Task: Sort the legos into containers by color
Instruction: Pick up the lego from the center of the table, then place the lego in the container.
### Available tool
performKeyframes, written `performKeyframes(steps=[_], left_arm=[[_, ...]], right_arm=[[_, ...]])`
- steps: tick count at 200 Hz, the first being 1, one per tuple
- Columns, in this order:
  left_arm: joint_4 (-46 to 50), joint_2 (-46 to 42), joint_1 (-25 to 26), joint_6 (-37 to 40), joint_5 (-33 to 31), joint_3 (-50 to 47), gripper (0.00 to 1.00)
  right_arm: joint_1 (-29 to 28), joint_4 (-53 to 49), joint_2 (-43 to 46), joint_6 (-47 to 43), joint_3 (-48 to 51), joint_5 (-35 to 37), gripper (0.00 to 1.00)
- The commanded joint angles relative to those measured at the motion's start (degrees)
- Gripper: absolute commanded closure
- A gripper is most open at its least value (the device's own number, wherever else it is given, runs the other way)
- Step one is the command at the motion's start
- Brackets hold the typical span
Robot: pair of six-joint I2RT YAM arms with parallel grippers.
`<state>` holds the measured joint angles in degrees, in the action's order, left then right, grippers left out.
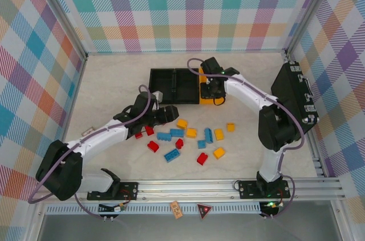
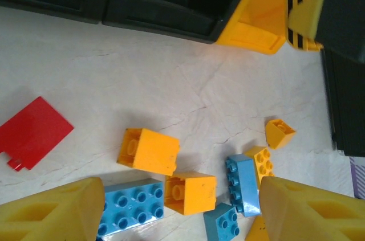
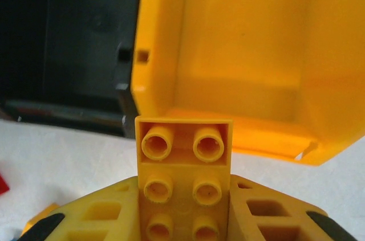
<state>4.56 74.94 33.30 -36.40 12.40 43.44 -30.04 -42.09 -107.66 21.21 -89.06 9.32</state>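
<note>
Claw R pinching yel lego at yel bin; claw L spread.

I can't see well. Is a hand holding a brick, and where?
The right hand grips a yellow-orange lego by its two sides; the left hand is open and empty.

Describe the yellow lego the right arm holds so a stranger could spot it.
Find the row of three bins on the table; the yellow-orange bin is its right end. There the right gripper is shut on one yellow-orange lego. Unlike the loose legos nearby, it sits in the jaws.
</note>
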Motion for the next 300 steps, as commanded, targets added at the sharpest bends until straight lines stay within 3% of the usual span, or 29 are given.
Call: performKeyframes(steps=[1, 56, 140, 161, 183, 221, 300], left_arm=[[-0.51, 1.14, 1.31, 0.62, 0.17, 1.56, 0.28], [-0.05, 1.62, 2.56, 0.19, -0.94, 1.82, 0.28], [0.77, 1.81, 2.60, 0.28, -1.89, 2.00, 0.28], [0.99, 1.86, 2.62, 0.42, -1.90, 2.19, 0.28], [1.34, 1.74, 2.64, 0.45, -2.25, 2.34, 0.28], [3.17, 0.85, 2.63, 0.02, -4.91, 2.79, 0.28], [9.45, 1.70, 2.64, 0.55, -6.62, 5.32, 0.30]], right_arm=[[1.27, -4.36, -3.85, 0.85, -4.61, 0.94, 0.68], [2.97, -8.36, -11.13, 1.28, -12.46, 1.58, 0.66], [3.07, -8.48, -15.66, 1.89, -14.21, 2.58, 0.62], [3.06, -8.56, -15.74, 2.12, -14.47, 2.98, 0.54], [3.03, -8.12, -14.91, 2.34, -14.48, 3.07, 0.48], [3.07, -6.47, -10.91, 2.35, -12.46, 2.50, 0.47], [2.87, -1.42, 4.17, 2.86, 2.89, -0.71, 0.46]])
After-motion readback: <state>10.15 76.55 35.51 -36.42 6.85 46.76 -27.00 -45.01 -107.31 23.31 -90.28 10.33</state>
